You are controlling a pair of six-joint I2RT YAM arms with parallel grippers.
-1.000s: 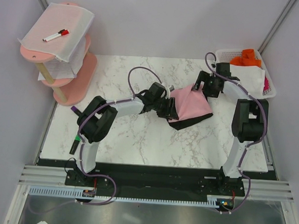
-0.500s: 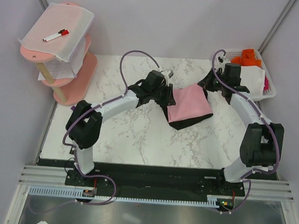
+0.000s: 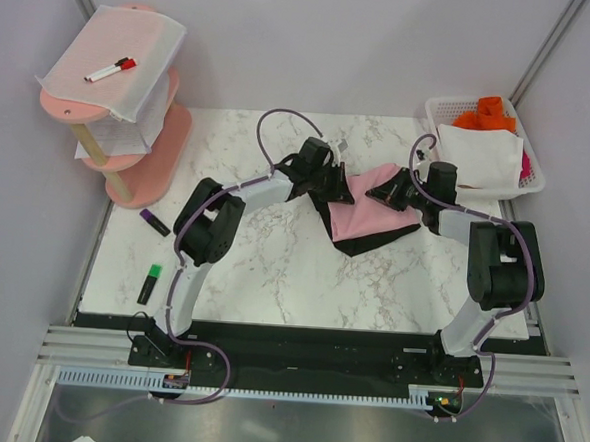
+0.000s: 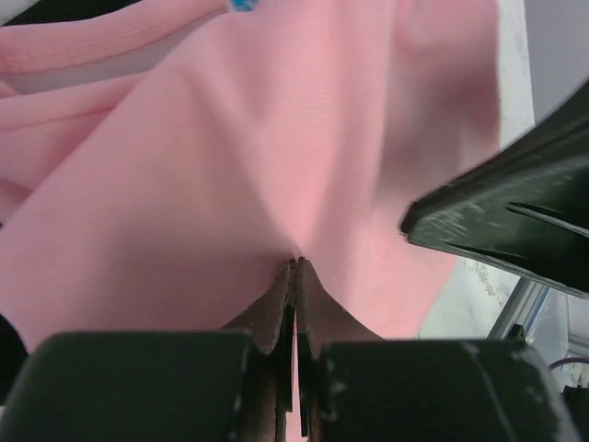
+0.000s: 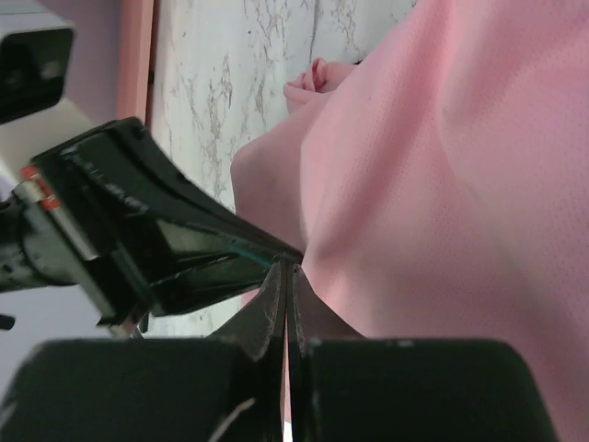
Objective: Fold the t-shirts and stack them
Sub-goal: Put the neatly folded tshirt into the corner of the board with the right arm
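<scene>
The pink shirt lies on the desk, toward 3 o'clock from its middle, spread over the black shirt. Only a dark strip of the black shirt shows, along the pink one's 6 and 9 o'clock edges.

The left hand reaches in from 9 o'clock and meets the pink shirt at its 10 o'clock corner. In the left wrist view its fingers are pressed together with no cloth between the tips. The right hand comes in from 3 o'clock over the shirt. It is likewise shut and empty above the pink cloth, as the right wrist view shows. The two hands are close to each other, each in sight of the other's camera.

A white basket sits at the desk's 1 o'clock corner, holding white cloth and something orange. A pink shelf stands at 10 o'clock. A purple marker and a green marker lie near 8 o'clock.
</scene>
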